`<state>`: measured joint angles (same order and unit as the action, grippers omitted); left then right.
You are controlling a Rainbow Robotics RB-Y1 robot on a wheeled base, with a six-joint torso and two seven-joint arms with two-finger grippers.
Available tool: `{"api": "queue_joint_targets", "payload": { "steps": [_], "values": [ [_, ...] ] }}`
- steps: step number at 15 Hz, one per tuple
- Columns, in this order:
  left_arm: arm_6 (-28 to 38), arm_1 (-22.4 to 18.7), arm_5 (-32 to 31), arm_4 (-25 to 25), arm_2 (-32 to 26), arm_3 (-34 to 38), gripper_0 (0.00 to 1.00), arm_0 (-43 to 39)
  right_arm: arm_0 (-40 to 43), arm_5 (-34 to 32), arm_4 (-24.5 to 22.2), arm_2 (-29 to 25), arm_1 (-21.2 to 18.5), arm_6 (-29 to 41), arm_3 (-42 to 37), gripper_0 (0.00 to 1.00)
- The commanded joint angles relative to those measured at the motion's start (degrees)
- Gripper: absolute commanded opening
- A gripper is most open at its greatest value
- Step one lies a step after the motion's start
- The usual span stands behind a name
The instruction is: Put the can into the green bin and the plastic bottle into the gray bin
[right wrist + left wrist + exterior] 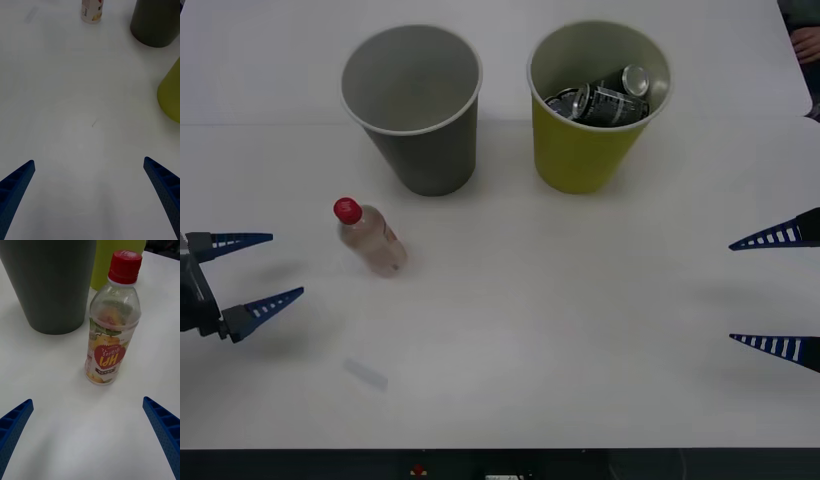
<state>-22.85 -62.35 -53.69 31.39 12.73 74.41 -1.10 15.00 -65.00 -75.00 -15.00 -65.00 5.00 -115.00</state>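
The plastic bottle (370, 238) (112, 318) (92, 10) stands upright on the white table, clear with a red cap and a white-and-red label, just in front of the gray bin (410, 110) (52, 281) (155, 22). To the right of that bin stands the green bin (595, 120) (103, 262) (170, 93), with several dark cans (608, 100) lying inside it. My left gripper (255, 270) (88, 435) is open at the table's left, facing the bottle with a gap between them. At the right edge my right gripper (775, 290) (88, 195) hangs open over bare table.
A small pale scrap (365, 373) lies on the table (530, 330) in front of the bottle. The table's front edge runs along the bottom of the front view. Bare surface stretches between the two grippers.
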Motion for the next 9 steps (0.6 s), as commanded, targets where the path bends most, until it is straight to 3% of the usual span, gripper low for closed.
{"api": "queue_joint_targets", "payload": {
  "steps": [1, 9],
  "values": [
    [-1.2, 2.9, -4.4, -0.2, 0.5, -4.4, 1.00, 2.9, 0.0, 0.0, 0.0, 0.0, 0.0, 0.0, 0.0, 1.00],
    [-4.8, 11.7, -7.2, 2.2, 0.4, -7.7, 1.00, 6.5, 0.0, 0.0, 0.0, 0.0, 0.0, 0.0, 0.0, 1.00]
  ]
}}
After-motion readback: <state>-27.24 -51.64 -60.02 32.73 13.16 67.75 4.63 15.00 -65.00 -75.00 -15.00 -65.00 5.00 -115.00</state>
